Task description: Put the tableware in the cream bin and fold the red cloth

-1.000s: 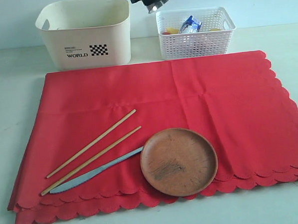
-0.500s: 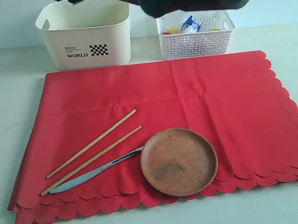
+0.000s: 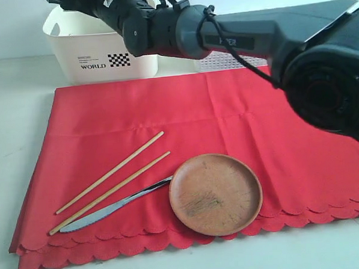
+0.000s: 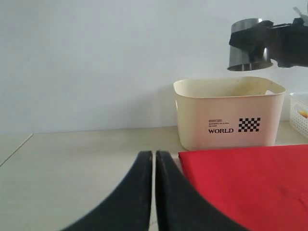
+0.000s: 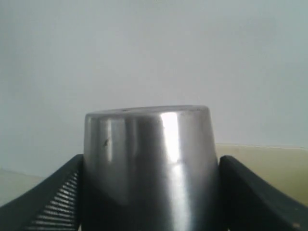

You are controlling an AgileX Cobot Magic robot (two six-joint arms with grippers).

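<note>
Overhead, the right pincer (image 5: 150,161) is spread wide and gripping the steel cup (image 5: 144,139), one finger pressed against each side of its wall. The left wrist view shows the cup hanging in the air above the rim of the cream bin (image 4: 226,115), clear of it. In the exterior view the right arm reaches across from the right side to the far left corner, above the bin.

The left pincer (image 4: 154,153) is closed, its two fingers together with nothing between them, high over the worktop (image 4: 72,159) near the corner of the red cloth (image 4: 250,183).

The floor of the cream bin cannot be seen from any view. The white lattice basket (image 4: 301,115) stands just beside it, with something yellow inside; the arm hides most of it in the exterior view.

The red cloth lies spread flat on the worktop. On it rest two chopsticks (image 3: 110,172), side by side, the table knife (image 3: 111,207) next to them, its handle end touching the round brown plate (image 3: 216,194).
</note>
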